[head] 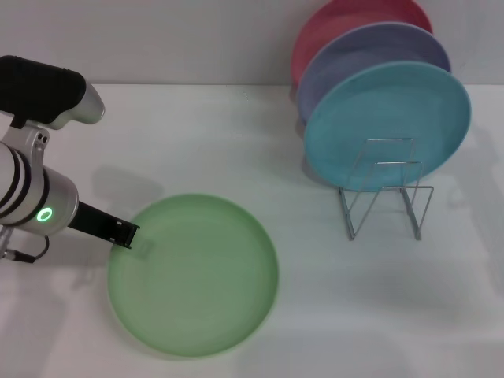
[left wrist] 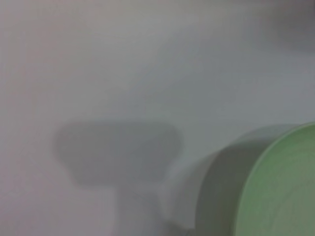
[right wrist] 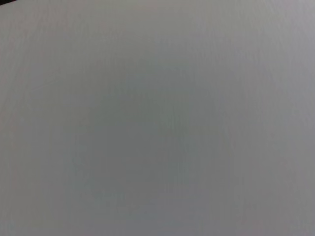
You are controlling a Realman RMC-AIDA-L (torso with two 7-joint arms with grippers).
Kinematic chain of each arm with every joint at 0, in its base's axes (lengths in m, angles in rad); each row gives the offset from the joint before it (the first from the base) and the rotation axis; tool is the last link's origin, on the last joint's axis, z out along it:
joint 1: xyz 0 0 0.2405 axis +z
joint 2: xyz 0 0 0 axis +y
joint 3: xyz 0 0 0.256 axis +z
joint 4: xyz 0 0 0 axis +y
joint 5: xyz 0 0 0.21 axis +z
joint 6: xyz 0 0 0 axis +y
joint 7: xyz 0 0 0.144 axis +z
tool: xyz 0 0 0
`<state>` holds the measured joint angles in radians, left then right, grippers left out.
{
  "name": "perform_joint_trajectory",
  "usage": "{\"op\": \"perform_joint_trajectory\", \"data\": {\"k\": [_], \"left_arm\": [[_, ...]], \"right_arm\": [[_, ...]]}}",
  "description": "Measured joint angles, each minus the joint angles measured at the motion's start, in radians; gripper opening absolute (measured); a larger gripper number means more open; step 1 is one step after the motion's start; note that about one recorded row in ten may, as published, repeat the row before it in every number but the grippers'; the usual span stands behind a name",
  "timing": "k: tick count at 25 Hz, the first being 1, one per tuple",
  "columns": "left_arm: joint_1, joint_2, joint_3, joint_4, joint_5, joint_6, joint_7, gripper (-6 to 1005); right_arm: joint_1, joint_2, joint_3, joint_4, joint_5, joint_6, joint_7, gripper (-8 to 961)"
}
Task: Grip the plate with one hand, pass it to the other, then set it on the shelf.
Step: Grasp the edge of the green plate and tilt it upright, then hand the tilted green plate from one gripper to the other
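Note:
The light green plate (head: 193, 276) lies on the white table in front of me, left of centre in the head view. My left gripper (head: 126, 234), on the silver-and-black arm with the green ring light, reaches in from the left, and its black tip meets the plate's left rim. The left wrist view shows only an edge of the plate (left wrist: 285, 191) and shadows on the table. The wire shelf (head: 386, 197) stands at the right, well apart from the plate. My right gripper is out of view; its wrist camera shows only bare table.
Three plates stand upright in the back part of the shelf: turquoise (head: 386, 126) in front, then lavender (head: 370, 55), then pink (head: 346, 20). The front loops of the shelf hold nothing. A pale wall runs behind the table.

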<state>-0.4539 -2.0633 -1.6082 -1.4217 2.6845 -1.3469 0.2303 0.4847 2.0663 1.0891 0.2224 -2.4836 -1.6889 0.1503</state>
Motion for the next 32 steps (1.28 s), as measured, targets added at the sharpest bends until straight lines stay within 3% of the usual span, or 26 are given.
{"op": "perform_joint_trajectory", "data": {"k": [16,32], "left_arm": [[-0.001,0.002,-0.009,-0.110,0.012,0.022,0.020,35],[0.026,0.000,-0.009,-0.149,0.012,0.054,0.029,35]], "right_arm": [[0.016,0.001,-0.001,0.031,-0.007,-0.006,0.000,817],[0.028,-0.006,-0.007,0.054,-0.009,0.000,0.000,816]]}}
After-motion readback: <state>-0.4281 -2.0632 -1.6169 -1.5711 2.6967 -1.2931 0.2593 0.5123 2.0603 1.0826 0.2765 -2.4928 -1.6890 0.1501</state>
